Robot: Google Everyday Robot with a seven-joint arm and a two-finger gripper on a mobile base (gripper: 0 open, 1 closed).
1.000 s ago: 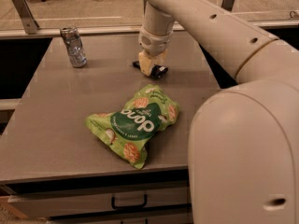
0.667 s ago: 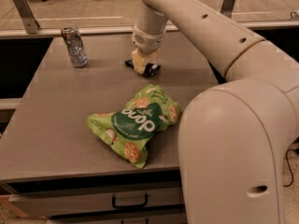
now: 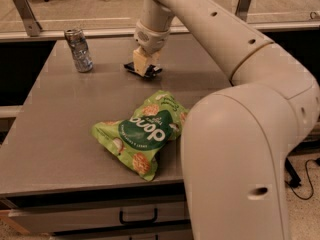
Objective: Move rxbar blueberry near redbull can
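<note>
The gripper [image 3: 143, 68] is clenched on the rxbar blueberry [image 3: 156, 72], low over the far side of the table [image 3: 55, 134], apart from the redbull can [image 3: 79, 51]. Best carry the bar level and slowly toward the can, stopping just short so the slim can isn't tipped

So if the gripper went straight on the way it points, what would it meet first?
Pointing down over the rear of the tabletop, the gripper would probably meet the bare tabletop right beneath it.

green chip bag [image 3: 142, 136]: crumpled, ctr-front of table [image 3: 55, 129] | drawer handle [image 3: 138, 217]: below
</note>
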